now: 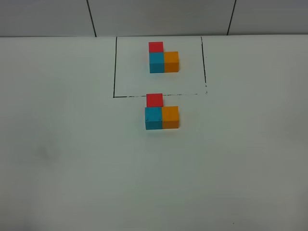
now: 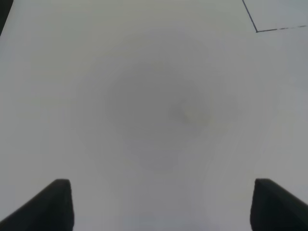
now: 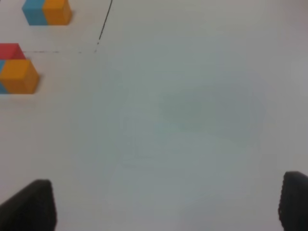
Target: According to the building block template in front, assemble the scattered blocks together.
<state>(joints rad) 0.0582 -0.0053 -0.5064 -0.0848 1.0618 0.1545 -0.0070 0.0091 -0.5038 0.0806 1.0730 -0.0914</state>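
The template (image 1: pixel 162 58) is an L of red, cyan-blue and orange cubes inside a thin black drawn rectangle (image 1: pixel 114 67) at the back. Just in front of the rectangle's near line, the unframed red cube (image 1: pixel 154 100), cyan-blue cube (image 1: pixel 153 118) and orange cube (image 1: pixel 170 117) sit touching in the same L shape. Neither gripper shows in the exterior high view. The left gripper (image 2: pixel 161 204) is open over bare table, with only a corner of the rectangle in its view. The right gripper (image 3: pixel 168 204) is open and empty; the orange cube (image 3: pixel 19 75) lies far from its fingertips.
The white table (image 1: pixel 72 159) runs to a grey tiled wall (image 1: pixel 159 17) at the back. The template's orange and blue cubes (image 3: pixel 47 12) show at the edge of the right wrist view.
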